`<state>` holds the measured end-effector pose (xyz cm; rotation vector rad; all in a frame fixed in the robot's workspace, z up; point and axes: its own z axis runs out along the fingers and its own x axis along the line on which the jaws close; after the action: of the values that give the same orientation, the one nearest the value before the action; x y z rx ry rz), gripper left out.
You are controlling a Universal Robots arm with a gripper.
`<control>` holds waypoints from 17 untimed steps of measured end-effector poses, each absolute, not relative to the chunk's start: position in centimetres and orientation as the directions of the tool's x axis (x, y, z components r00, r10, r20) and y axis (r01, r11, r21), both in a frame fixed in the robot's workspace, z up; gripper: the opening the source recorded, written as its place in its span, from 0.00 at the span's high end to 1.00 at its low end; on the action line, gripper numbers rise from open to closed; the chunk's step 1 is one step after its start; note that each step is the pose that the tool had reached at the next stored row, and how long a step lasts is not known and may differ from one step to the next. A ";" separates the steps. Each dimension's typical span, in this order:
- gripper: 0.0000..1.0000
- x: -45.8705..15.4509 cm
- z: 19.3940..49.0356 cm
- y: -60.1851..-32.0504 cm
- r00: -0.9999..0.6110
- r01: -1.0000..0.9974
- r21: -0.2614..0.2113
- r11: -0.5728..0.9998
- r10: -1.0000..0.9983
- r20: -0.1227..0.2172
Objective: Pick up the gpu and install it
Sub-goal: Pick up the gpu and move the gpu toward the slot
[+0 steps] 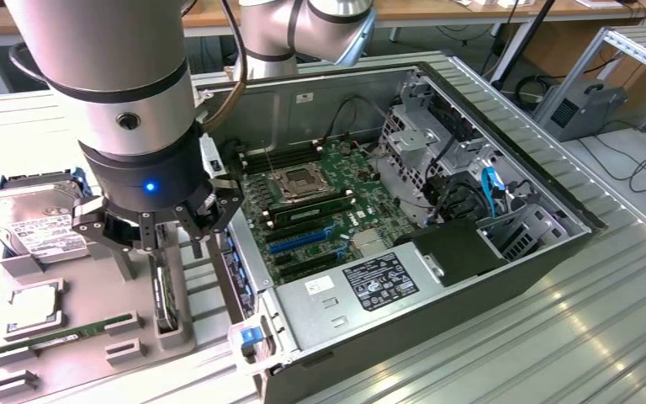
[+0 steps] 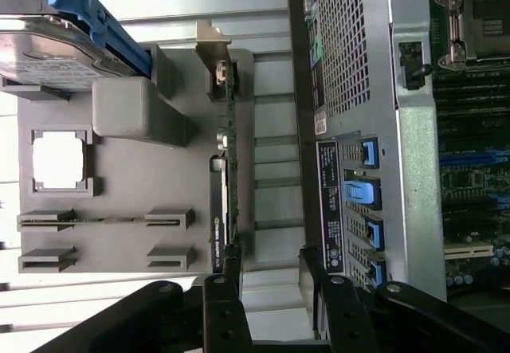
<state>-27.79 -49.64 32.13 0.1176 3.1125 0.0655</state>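
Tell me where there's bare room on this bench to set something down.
Free: the slatted table on the exterior view's right of the computer case, bare down to the picture's edge. Crowded: the grey tray, holding the hard drive, CPU, RAM stick and the gpu beneath the open gripper. The strip between tray and case is narrow.
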 end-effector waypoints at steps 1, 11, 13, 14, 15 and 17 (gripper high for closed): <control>0.58 -27.8 32.0 -49.6 -0.997 0.075 0.043 0.996 0.076 -0.025; 0.58 -28.1 31.3 -49.6 -0.997 0.075 0.043 0.996 0.076 -0.025; 0.58 -28.1 31.2 -49.6 -0.997 0.075 0.043 0.996 0.076 -0.025; 0.58 -28.2 31.2 -49.6 -0.997 0.075 0.043 0.996 0.076 -0.025; 0.58 -28.2 31.2 -49.6 -0.997 0.075 0.043 0.996 0.076 -0.025; 0.58 -28.2 31.1 -49.6 -0.997 0.075 0.043 0.996 0.076 -0.025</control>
<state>-28.22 -49.64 31.10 0.1176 3.1125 0.0654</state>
